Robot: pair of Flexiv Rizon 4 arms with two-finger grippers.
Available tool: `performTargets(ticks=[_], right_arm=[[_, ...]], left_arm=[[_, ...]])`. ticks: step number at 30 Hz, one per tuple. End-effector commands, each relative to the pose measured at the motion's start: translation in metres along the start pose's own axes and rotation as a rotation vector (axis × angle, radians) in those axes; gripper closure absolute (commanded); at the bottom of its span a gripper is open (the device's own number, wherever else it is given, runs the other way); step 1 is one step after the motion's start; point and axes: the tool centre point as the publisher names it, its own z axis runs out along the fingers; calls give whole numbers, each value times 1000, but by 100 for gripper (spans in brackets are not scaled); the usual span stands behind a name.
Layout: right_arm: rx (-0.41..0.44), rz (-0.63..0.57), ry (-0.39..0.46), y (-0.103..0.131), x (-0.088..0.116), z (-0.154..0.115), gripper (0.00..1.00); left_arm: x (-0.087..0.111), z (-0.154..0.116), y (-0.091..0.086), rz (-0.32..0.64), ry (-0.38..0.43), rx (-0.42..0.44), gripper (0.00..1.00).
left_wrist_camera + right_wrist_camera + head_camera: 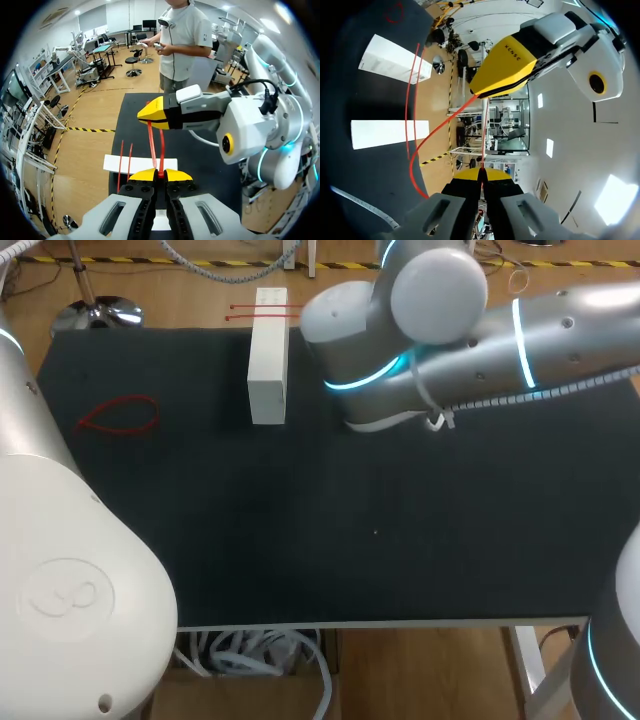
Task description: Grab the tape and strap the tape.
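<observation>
Black table (300, 540) from above: white box (268, 355) at its far edge, red loop (118, 417) far left. Left wrist: left gripper (160, 174) pinches the red tape (152, 147), right gripper (145, 116) clamping it just ahead. Right wrist: both hold it above the table.

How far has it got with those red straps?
Done, it seems: one red loop lies on the table. In hand: the left gripper and right gripper are each shut on one red strap, bowed between them, not yet closed. Left: two straight straps by the white box.
</observation>
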Motion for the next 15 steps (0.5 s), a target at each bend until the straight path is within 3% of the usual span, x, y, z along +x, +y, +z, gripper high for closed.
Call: performTargets(ticks=[1, 6, 15], right_arm=[[-20, -19, -5, -5, -3, -4, 100], [-28, -83, -32, -7, -7, -6, 100], [-19, -83, -57, -8, -13, -4, 100]], left_arm=[[0, -1, 0, -1, 2, -5, 100], [0, -1, 0, -1, 2, -5, 100], [0, -1, 0, -1, 2, -5, 100]])
